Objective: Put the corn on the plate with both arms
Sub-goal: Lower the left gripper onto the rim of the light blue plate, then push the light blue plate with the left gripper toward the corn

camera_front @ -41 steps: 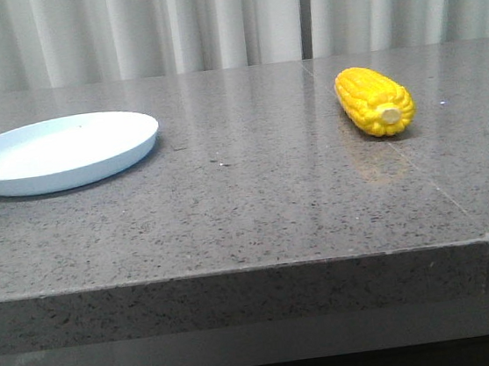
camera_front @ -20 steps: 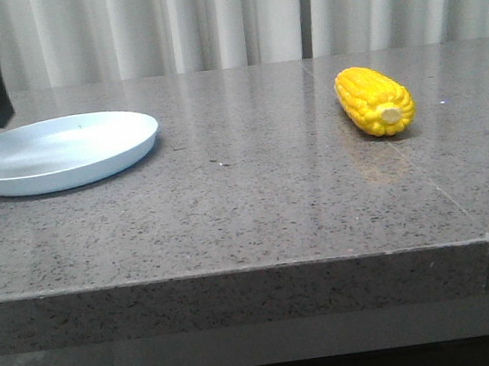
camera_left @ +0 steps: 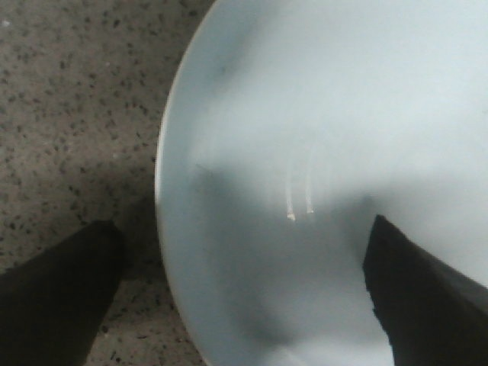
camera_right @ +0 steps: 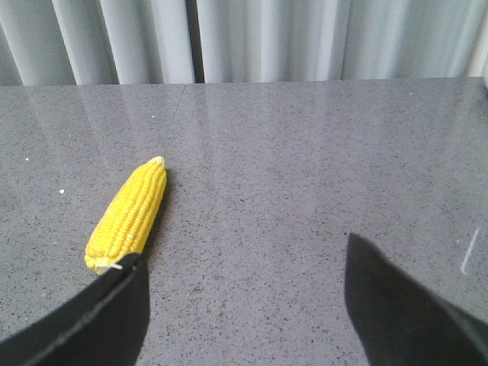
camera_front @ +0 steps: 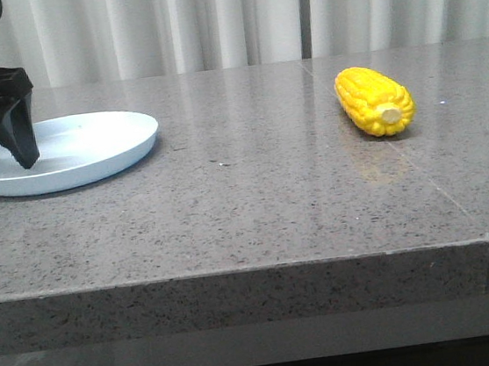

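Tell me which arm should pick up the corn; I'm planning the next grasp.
The right. Its wrist view shows the corn just ahead of the open right gripper, on the table's right side. The left gripper, jaws open, hangs over the plate, far from the corn.

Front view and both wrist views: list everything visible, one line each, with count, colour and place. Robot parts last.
corn: one, bright yellow, lying on the right side of the table, pale stub end toward the camera.
plate: one, pale blue-white, on the far left of the table, empty.
table: one, speckled grey stone, spanning the scene.
curtain: pale grey, behind the table.
left gripper: one, black, open, poised over the plate's left rim, one finger on either side of it.
right gripper: one, black, open, above bare table, the corn beside its finger.
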